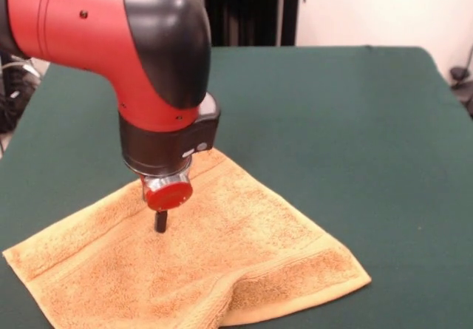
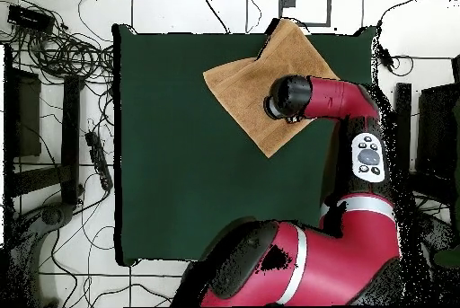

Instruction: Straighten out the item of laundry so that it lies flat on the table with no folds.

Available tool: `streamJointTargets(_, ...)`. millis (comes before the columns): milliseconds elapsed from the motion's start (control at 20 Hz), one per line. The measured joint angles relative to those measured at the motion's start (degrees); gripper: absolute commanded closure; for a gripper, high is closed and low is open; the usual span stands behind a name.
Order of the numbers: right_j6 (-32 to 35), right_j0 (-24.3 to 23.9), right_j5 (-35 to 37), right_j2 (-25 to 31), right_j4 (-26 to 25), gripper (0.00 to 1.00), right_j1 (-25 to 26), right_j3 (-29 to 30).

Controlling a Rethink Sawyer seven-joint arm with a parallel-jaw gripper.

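The orange-tan towel (image 1: 244, 255) lies on the green table (image 1: 340, 122) at the near left of the front view, mostly spread out. A raised fold runs into its near edge, where the hem doubles under. My gripper (image 1: 160, 224) points straight down over the towel's left-middle part. It shows as one dark stub, with its tip touching the cloth. It pinches no cloth. In the overhead view the towel (image 2: 247, 84) lies as a diamond at the table's (image 2: 180, 143) top right, one corner at the table's top edge. The arm's wrist (image 2: 289, 98) hides the gripper there.
The red and black arm (image 1: 111, 41) fills the upper left of the front view. Cables and stands lie on the floor left of the table in the overhead view (image 2: 63, 62). Bare green cloth stretches right of the towel in the front view.
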Motion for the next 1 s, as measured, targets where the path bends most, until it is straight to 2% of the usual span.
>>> streamJointTargets(150,0.0,0.0,4.42,-0.01,1.14,0.0,1.32,-2.9)
streamJointTargets(500,0.0,1.17,6.74,-1.58,1.82,0.0,2.31,-4.71)
streamJointTargets(750,0.0,2.96,6.02,-3.81,1.79,0.0,1.98,-3.33)
streamJointTargets(1000,0.0,4.68,2.22,-6.17,1.78,0.0,0.42,1.18)
